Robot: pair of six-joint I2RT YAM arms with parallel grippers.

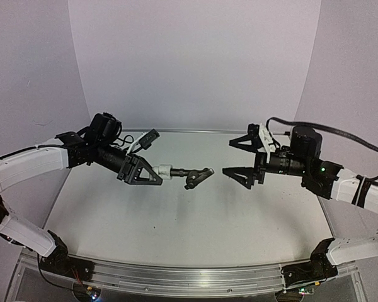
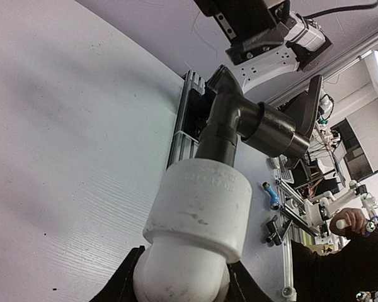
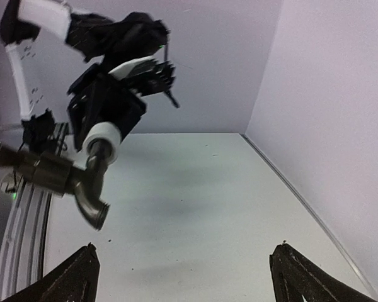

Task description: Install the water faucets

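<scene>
The left jaws are clamped on the white pipe fitting, which carries the water faucet in mid-air above the centre of the desk, free end pointing to 3 o'clock. The right jaws stand wide at 3 o'clock of it, near but not touching. Probable fault: an off-axis approach by the right jaws strikes the faucet, twisting the fitting in its grip or dropping the assembly. The threaded stem is hidden inside the fitting, so seating depth cannot be confirmed, and the left fingertips are cut off at the frame edge.
</scene>
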